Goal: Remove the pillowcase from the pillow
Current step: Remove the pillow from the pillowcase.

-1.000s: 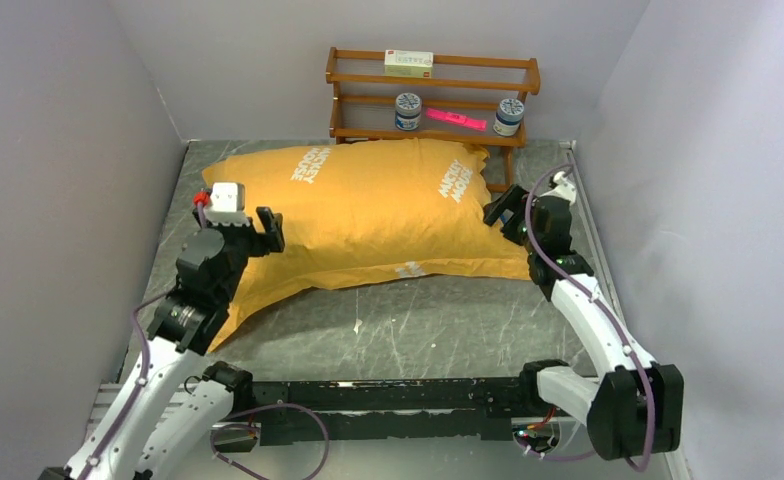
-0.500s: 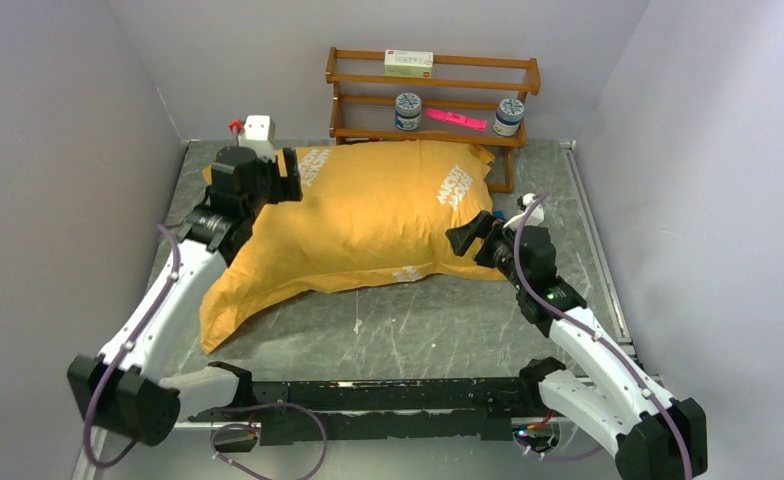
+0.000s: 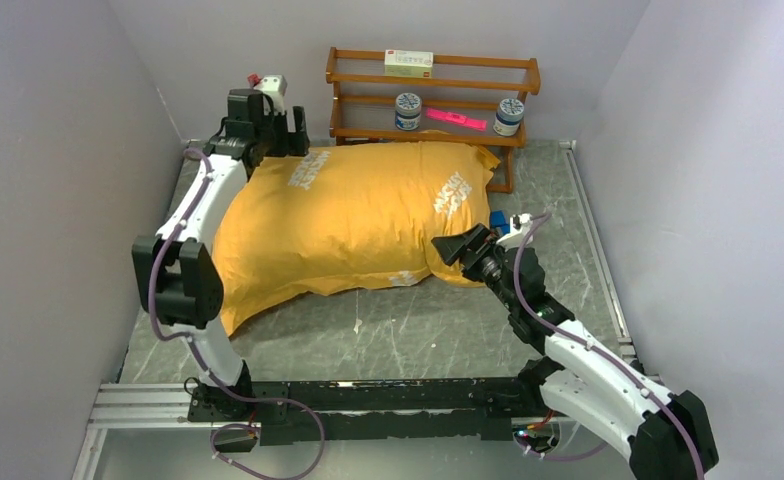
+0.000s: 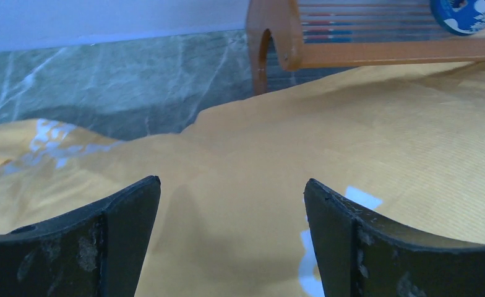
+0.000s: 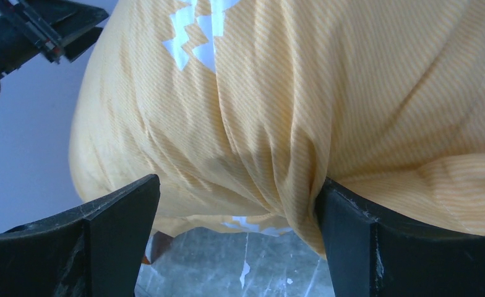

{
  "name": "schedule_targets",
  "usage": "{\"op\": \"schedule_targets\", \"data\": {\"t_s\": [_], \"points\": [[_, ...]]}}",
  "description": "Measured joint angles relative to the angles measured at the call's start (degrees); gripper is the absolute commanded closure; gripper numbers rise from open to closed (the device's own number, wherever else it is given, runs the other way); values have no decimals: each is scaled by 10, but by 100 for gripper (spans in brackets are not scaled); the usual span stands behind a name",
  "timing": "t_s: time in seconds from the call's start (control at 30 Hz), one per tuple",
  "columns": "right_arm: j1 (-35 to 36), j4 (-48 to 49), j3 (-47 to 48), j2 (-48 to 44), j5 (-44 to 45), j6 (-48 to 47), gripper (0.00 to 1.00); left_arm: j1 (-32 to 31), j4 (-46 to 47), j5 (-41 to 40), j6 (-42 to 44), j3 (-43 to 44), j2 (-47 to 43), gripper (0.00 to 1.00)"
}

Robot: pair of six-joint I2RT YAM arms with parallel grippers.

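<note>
The orange-yellow pillowcase (image 3: 358, 215) with white "MICKEY MOUSE" lettering lies stuffed full in the middle of the table. The pillow inside it is hidden. My left gripper (image 3: 290, 135) is open and empty, over the pillowcase's far left corner next to the shelf. In the left wrist view the fabric (image 4: 351, 124) lies below the spread gripper (image 4: 232, 181). My right gripper (image 3: 455, 246) is open at the pillowcase's near right corner. In the right wrist view bunched fabric (image 5: 258, 93) hangs between the spread fingers of the gripper (image 5: 237, 182) and touches the right one (image 5: 364, 241).
A wooden shelf (image 3: 433, 95) stands at the back wall with two jars (image 3: 408, 110), a pink marker (image 3: 456, 119) and a small box (image 3: 408, 63). A small blue thing (image 3: 498, 220) lies by the pillowcase's right end. Grey walls close in on both sides.
My left arm has swung from the pillowcase's near left side up to its far left corner. My right gripper has moved from the far right end down to the near right corner.
</note>
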Motion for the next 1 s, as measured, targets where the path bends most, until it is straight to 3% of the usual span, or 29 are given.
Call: {"op": "schedule_targets", "data": {"t_s": [0.2,0.43,0.57,0.67,0.87,0.9,1.0], "points": [[10,31,0,49,9,6,2,4,-27,95,28,66,68,6],[12,54,20,120,11,-31,13,10,-26,196,56,23,76,10],[12,64,38,167,5,-64,34,17,1,259,67,-43,47,16],[12,64,47,189,-1,-90,57,20,24,297,71,-96,6,18],[14,28,90,202,-6,-153,95,19,44,338,72,-182,-96,19],[15,16,99,202,-5,-166,100,19,48,341,70,-196,-112,20],[15,-15,121,202,-1,-205,100,15,63,345,64,-241,-153,20]]}}
